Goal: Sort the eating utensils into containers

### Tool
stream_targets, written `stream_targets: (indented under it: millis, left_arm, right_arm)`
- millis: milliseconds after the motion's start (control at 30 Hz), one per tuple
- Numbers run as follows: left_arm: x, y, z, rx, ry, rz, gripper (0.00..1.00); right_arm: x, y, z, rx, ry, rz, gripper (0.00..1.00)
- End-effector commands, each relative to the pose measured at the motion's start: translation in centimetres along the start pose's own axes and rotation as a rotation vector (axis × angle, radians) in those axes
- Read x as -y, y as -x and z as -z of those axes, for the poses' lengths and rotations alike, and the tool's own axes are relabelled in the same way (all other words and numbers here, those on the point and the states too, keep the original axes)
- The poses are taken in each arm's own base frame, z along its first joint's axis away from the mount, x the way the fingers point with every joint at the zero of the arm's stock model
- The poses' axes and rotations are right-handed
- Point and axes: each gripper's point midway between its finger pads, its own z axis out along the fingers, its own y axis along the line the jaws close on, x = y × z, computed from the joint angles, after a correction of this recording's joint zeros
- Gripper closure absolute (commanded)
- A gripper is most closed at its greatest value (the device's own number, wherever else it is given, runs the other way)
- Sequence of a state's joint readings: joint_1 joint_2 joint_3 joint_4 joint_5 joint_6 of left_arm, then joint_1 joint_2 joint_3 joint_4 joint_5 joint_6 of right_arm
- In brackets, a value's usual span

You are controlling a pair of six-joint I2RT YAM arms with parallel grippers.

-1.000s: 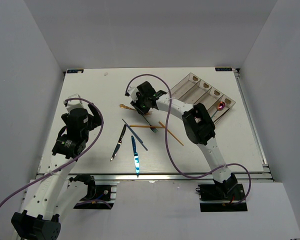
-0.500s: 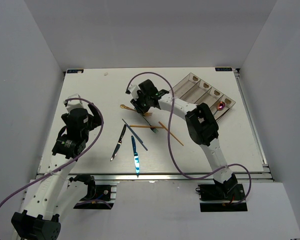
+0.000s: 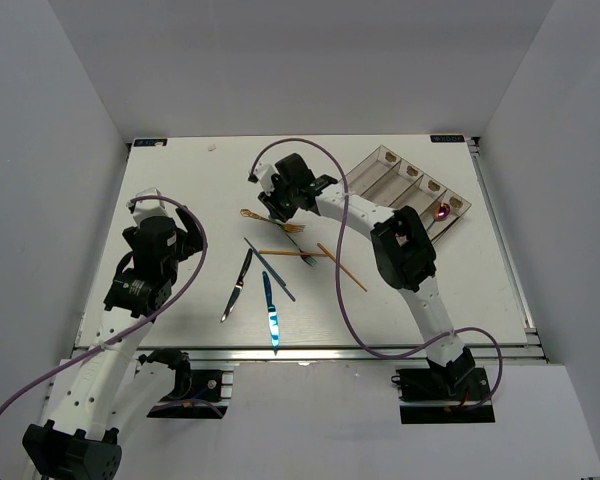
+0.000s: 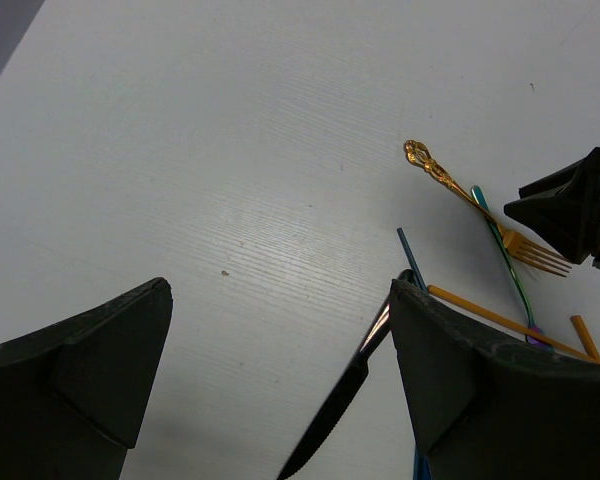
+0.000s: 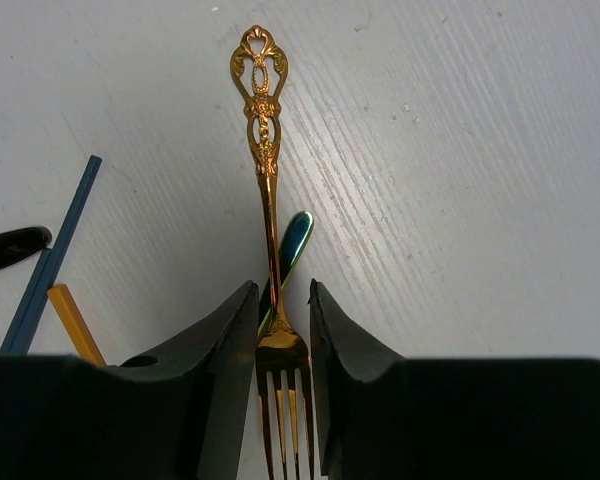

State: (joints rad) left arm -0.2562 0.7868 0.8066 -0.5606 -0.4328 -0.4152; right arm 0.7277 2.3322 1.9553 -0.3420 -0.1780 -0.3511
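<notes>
Gold fork (image 5: 270,190) laid flat on bench (image 5: 460,150), well apart from compartment tray (image 3: 400,178); neck beneath right gripper (image 5: 283,330), fingers drawn close for narrow pinch, not clamping it. Left gripper (image 4: 280,370) fingers held wide apart, nothing held

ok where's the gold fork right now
In the top view the gold fork lies toward the back of the table, left of the compartment tray, its tine end below the right claw and crossing an iridescent utensil.
</notes>
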Motion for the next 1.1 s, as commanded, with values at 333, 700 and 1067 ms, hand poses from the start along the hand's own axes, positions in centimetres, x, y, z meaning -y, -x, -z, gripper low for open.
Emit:
stream_targets:
  millis: [333,700,1067]
  left_arm:
    - [0.1,0.0,0.0,0.002,-0.006,-0.004,0.02]
    - [0.1,0.1,0.0,0.004,-0.008,-0.002,0.02]
    - [0.1,0.0,0.0,0.003,-0.008,-0.003,0.02]
  right_arm:
    - [0.0,-2.5,-1.5,-0.05,0.001,0.028,0.68]
    - [0.9,-3.3,-1.9,-0.061,-0.011,0.005,0.69]
    - [0.9,-2.5,-0.6,-0.007,0.032,-0.031,0.72]
